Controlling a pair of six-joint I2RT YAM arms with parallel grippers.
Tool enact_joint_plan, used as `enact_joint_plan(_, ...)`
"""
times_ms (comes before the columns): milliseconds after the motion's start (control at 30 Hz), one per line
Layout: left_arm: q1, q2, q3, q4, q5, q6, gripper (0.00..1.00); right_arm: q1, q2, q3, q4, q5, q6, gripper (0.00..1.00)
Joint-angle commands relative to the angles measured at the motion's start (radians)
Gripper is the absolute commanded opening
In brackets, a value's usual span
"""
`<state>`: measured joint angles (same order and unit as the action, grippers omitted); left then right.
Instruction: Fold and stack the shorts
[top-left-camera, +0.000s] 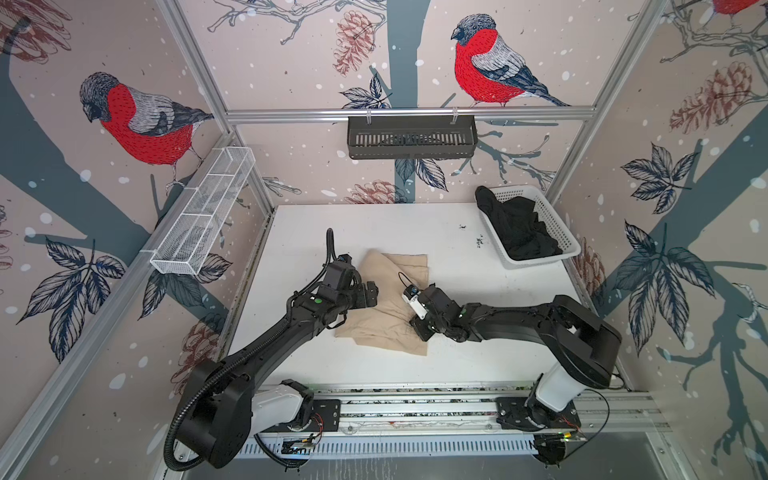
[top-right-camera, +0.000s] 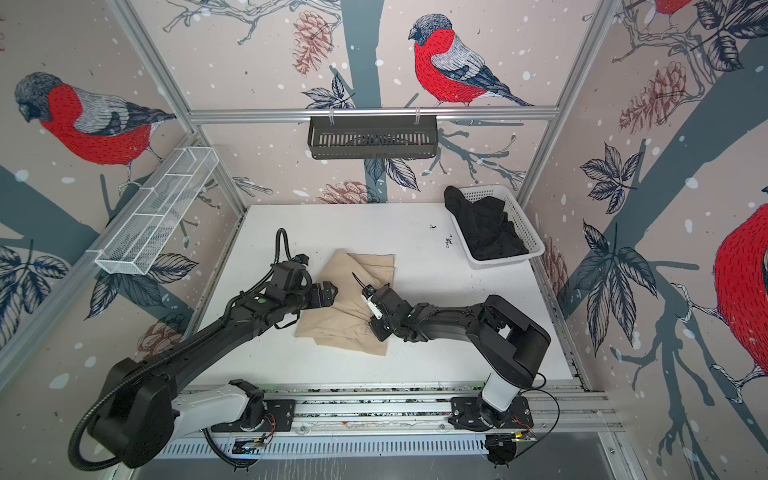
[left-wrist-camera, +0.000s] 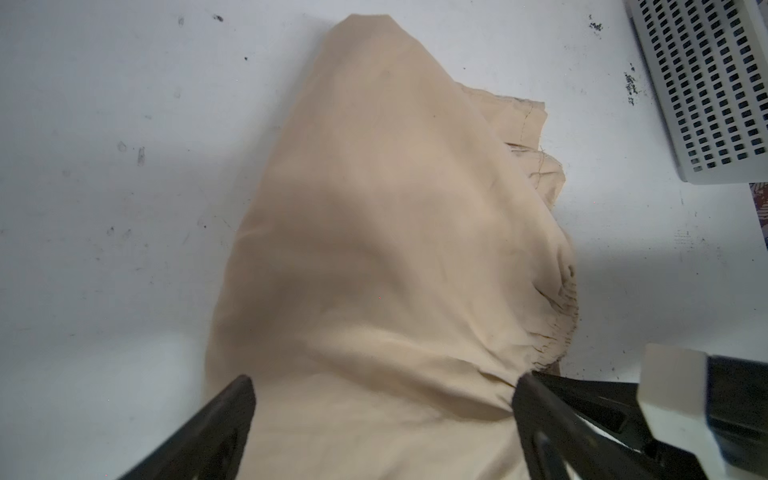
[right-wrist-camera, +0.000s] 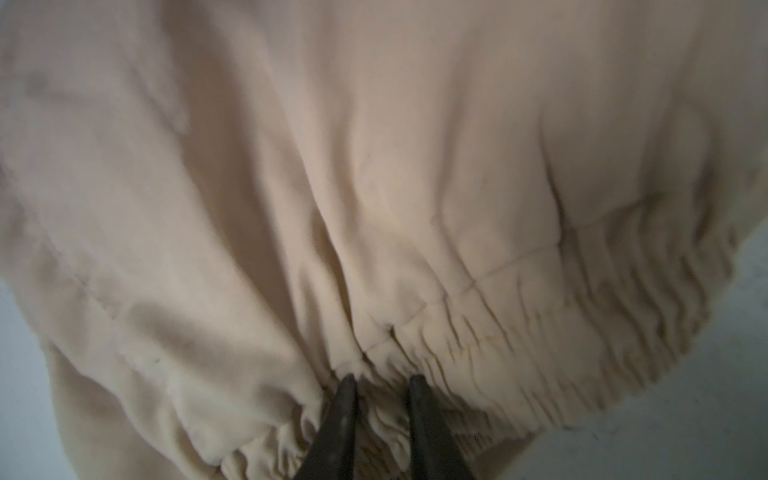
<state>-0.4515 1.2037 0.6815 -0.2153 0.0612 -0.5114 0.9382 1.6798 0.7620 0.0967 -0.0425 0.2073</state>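
Note:
The beige shorts (top-left-camera: 395, 299) (top-right-camera: 353, 286) lie folded at the middle of the white table, and their gathered waistband faces the right arm. My left gripper (top-left-camera: 369, 293) (left-wrist-camera: 384, 380) hovers open over the cloth's left part, its fingers wide apart with nothing held. My right gripper (top-left-camera: 415, 326) (right-wrist-camera: 382, 378) sits at the waistband, its fingers close together with a bunch of gathered beige cloth (right-wrist-camera: 374, 166) pinched between them. The black shorts (top-left-camera: 519, 232) (top-right-camera: 486, 232) lie crumpled in the white basket (top-left-camera: 540, 259) at the back right.
The white perforated basket (top-right-camera: 507, 259) (left-wrist-camera: 706, 83) stands against the right wall. A black slotted tray (top-left-camera: 411, 137) hangs on the back rail and a white wire shelf (top-left-camera: 203, 216) on the left wall. Both arm bases sit on the front rail (top-left-camera: 415, 409).

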Motion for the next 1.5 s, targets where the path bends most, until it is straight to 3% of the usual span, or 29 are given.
enact_joint_plan(0, 0.0, 0.024, -0.041, 0.117, 0.038, -0.022, 0.97, 0.008, 0.02, -0.008, -0.09, -0.002, 0.022, 0.26)
enact_joint_plan(167, 0.0, 0.112, -0.088, 0.19, 0.127, -0.033, 0.97, -0.007, -0.079, 0.035, -0.131, 0.006, 0.033, 0.36)
enact_joint_plan(300, -0.016, 0.104, -0.084, 0.176, 0.126, -0.021, 0.97, -0.032, -0.152, 0.088, -0.118, -0.016, 0.028, 0.47)
enact_joint_plan(433, -0.077, 0.027, -0.068, 0.152, 0.076, -0.015, 0.97, -0.082, -0.108, 0.15, -0.101, -0.033, 0.007, 0.44)
enact_joint_plan(567, -0.149, -0.033, -0.091, 0.153, 0.067, -0.036, 0.96, -0.13, -0.037, 0.187, -0.051, -0.075, -0.013, 0.34)
enact_joint_plan(767, -0.162, -0.088, -0.208, 0.207, 0.128, -0.065, 0.8, -0.197, 0.108, 0.235, -0.051, -0.136, -0.058, 0.24)
enact_joint_plan(867, -0.181, -0.093, -0.246, 0.241, 0.156, -0.057, 0.78, -0.222, 0.167, 0.231, -0.051, -0.167, -0.054, 0.22)
enact_joint_plan(1167, -0.229, 0.001, -0.307, 0.211, 0.15, -0.108, 0.82, -0.262, 0.183, 0.188, -0.001, -0.167, 0.005, 0.23)
enact_joint_plan(1367, -0.24, -0.008, -0.284, 0.191, 0.126, -0.101, 0.85, -0.269, 0.14, 0.197, -0.006, -0.207, -0.008, 0.28)
enact_joint_plan(1467, -0.24, -0.03, -0.213, 0.148, 0.112, -0.07, 0.89, -0.267, 0.075, 0.193, -0.008, -0.208, -0.003, 0.38)
